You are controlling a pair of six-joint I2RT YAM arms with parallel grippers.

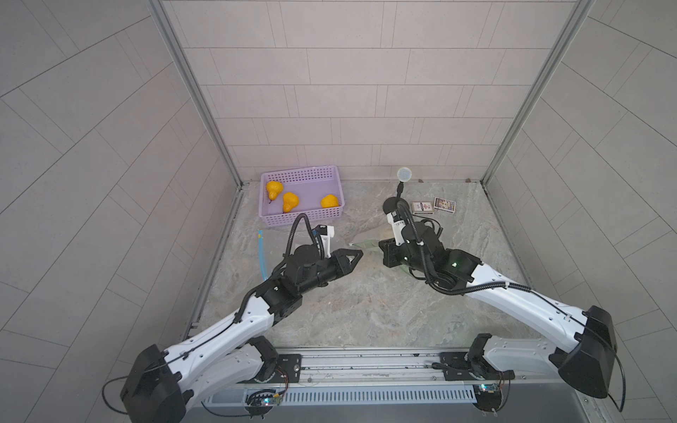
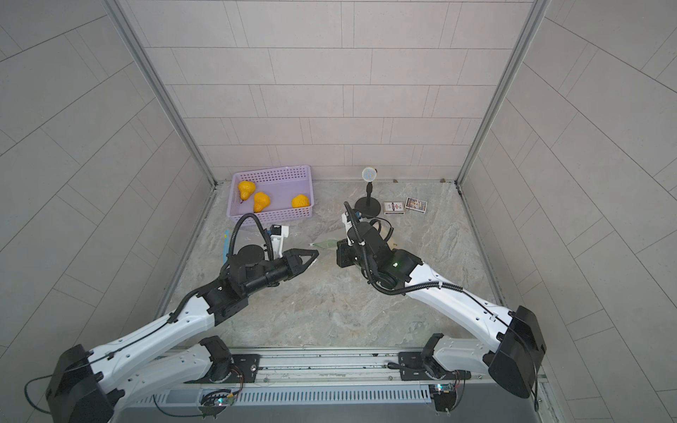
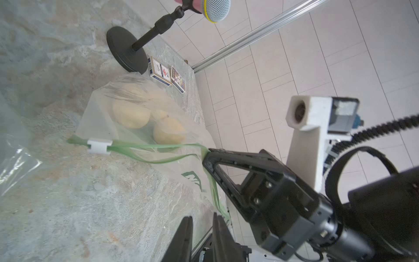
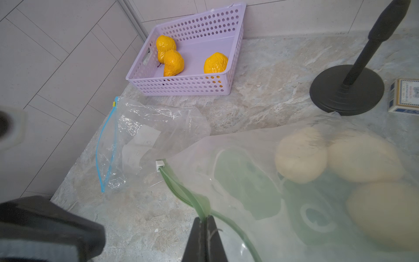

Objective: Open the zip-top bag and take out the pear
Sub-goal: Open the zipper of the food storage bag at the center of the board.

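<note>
Left gripper (image 1: pixel 358 253): arm stretched low, jaws narrowly apart, tips just beside the zip-top bag (image 4: pixel 249 163).
Right gripper (image 4: pixel 205 219): arm reaching inward, jaws pinched together on the bag's edge.

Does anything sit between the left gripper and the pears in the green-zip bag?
Only the bag itself. Its film covers the pears; the green zip, pinched by the shut right gripper, stands parted up to the white slider, so the mouth facing the left gripper looks open.

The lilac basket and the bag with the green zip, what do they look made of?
The lilac basket looks like rigid moulded plastic with a matte finish, judging by its even rows of holes. The zip-top bag seems to be thin, soft plastic film, cloudy: it creases, and pale fruit show through.
</note>
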